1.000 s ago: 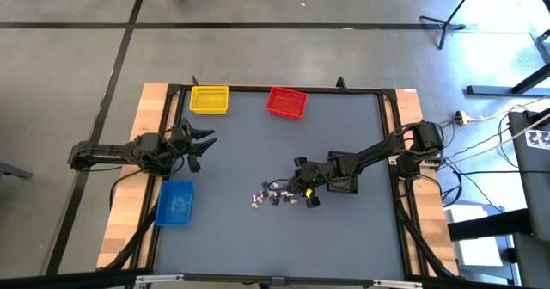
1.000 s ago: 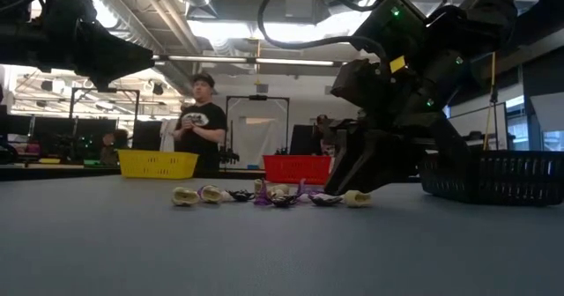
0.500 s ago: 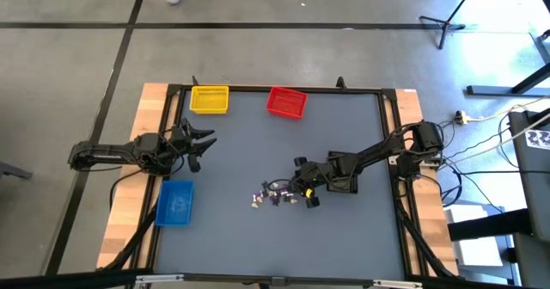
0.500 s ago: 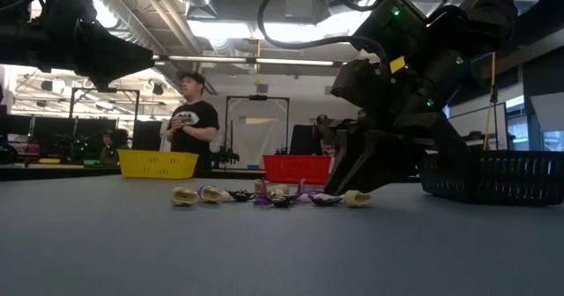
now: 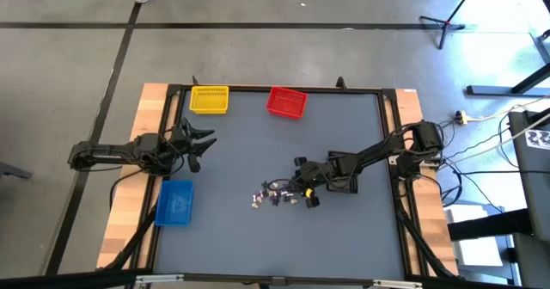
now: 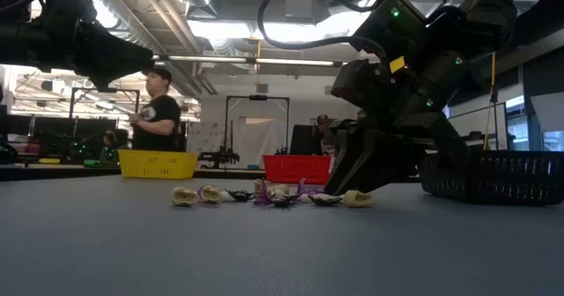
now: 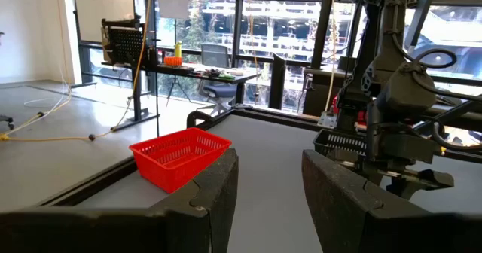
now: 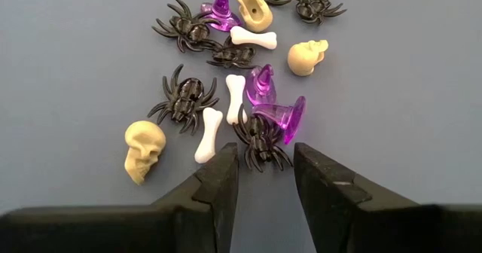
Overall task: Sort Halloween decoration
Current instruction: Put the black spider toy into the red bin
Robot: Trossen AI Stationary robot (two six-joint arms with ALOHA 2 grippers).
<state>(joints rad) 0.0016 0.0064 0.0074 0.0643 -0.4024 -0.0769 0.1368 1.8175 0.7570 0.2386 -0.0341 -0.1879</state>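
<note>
The Halloween decoration is a small heap of trinkets lying on the grey table near its middle. In the right wrist view I see black spiders, white bones, tan skulls and purple witch hats. My right gripper slants down at the heap's right end, open. Its fingertips stand on either side of one black spider, and I cannot tell whether they touch it. My left gripper waits open and level by the table's left edge.
A yellow bin and a red bin stand at the far edge. A blue bin sits at the near left. A black bin stands behind my right arm. A person stands beyond the far edge.
Both arms and the trinkets have kept still. The person beyond the far edge has walked toward the left.
</note>
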